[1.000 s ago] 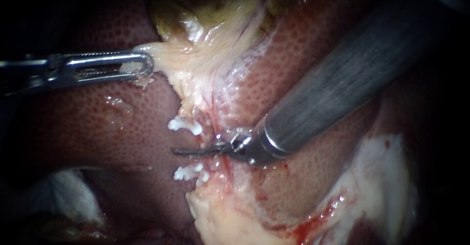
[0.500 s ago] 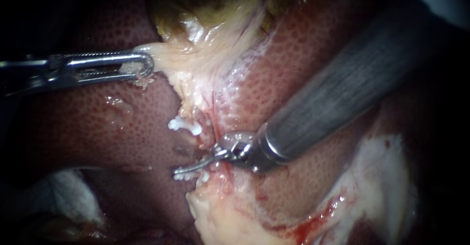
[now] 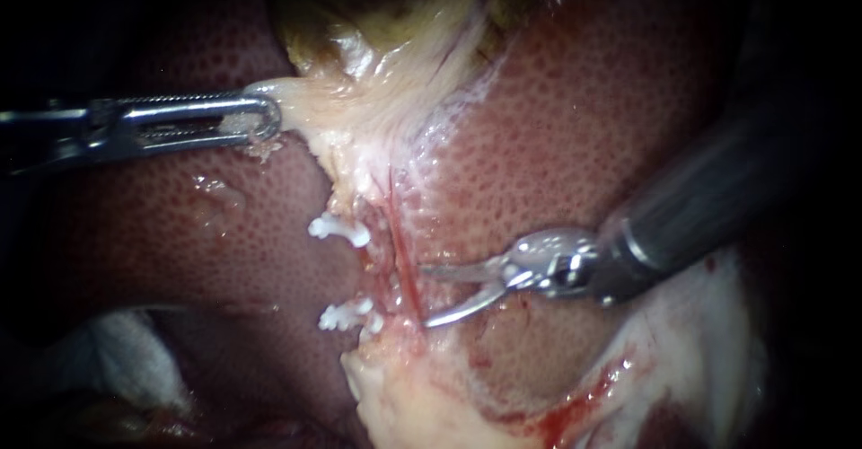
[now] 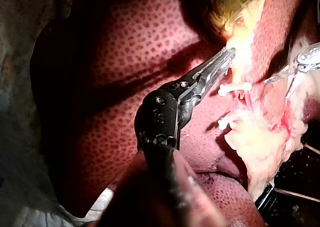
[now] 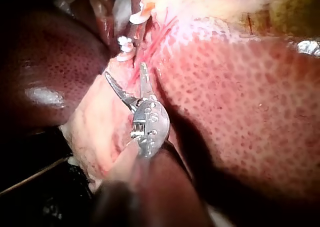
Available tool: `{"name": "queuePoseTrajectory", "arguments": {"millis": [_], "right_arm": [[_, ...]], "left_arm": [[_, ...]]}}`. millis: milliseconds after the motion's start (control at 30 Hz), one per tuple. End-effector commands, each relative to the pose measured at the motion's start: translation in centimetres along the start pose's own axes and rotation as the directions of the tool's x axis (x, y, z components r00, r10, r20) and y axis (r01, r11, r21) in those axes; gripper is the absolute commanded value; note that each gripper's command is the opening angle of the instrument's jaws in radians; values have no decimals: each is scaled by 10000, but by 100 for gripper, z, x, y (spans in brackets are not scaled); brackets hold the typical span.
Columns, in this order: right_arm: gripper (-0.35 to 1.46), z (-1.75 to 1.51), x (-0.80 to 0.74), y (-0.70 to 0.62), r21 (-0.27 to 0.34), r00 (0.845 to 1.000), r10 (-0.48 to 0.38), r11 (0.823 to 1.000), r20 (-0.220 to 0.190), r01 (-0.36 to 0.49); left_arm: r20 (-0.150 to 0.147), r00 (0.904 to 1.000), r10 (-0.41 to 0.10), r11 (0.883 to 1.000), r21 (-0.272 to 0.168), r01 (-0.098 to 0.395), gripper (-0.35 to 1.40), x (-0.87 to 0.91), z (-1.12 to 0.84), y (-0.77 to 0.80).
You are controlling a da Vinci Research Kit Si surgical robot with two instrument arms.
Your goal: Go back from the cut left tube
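Three white clips sit on the left tube's stumps, with a gap between them where the tube is parted. My right instrument lies to the right of that gap. Its two curved blades stand open and hold nothing, their tips near a thin red strand. In the right wrist view the open blades point toward the clips. My left instrument is shut on pale gallbladder tissue and holds it out to the left. The left wrist view shows those jaws gripping the same tissue.
Mottled red liver lies on both sides of the dissected strip. Pale fatty tissue with some blood sits below the clips and at the lower right. White gauze shows at the lower left.
My right instrument has drawn back to the right, out of the gap between the clips, and its blades have opened. The left instrument and the clips have stayed in place.
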Motion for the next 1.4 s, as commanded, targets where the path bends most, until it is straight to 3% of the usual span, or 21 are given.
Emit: {"name": "queuePoseTrajectory", "arguments": {"millis": [33,200,533,733,933,1100,1400], "right_arm": [[143,-9,2,0,-130,10000,-35,9999,15,35],[143,-52,16,1,-584,9994,-327,9977,60,330],[143,-70,28,-6,-1206,9989,-464,9916,79,470],[143,-72,27,-7,-1163,9986,-517,9918,83,523],[143,-72,27,-7,-1163,9986,-519,9918,83,525],[143,-71,28,-7,-1169,9983,-574,9914,92,581],[143,-71,28,-7,-1179,9980,-630,9910,43,631]], "left_arm": [[0,10000,-5,10000,-1,5,-35,0,0,0],[-3,10000,-4,10000,4,4,-35,0,1,-1],[-71,10000,59,10000,52,-58,-35,-13,14,-1],[146,9998,150,9999,30,-151,-35,-27,39,-11],[470,9985,270,9996,-29,-269,-35,-46,80,-18],[647,9974,304,9995,-14,-304,-35,-50,107,-25],[729,9968,329,9995,6,-330,-35,-52,126,-26]]}}
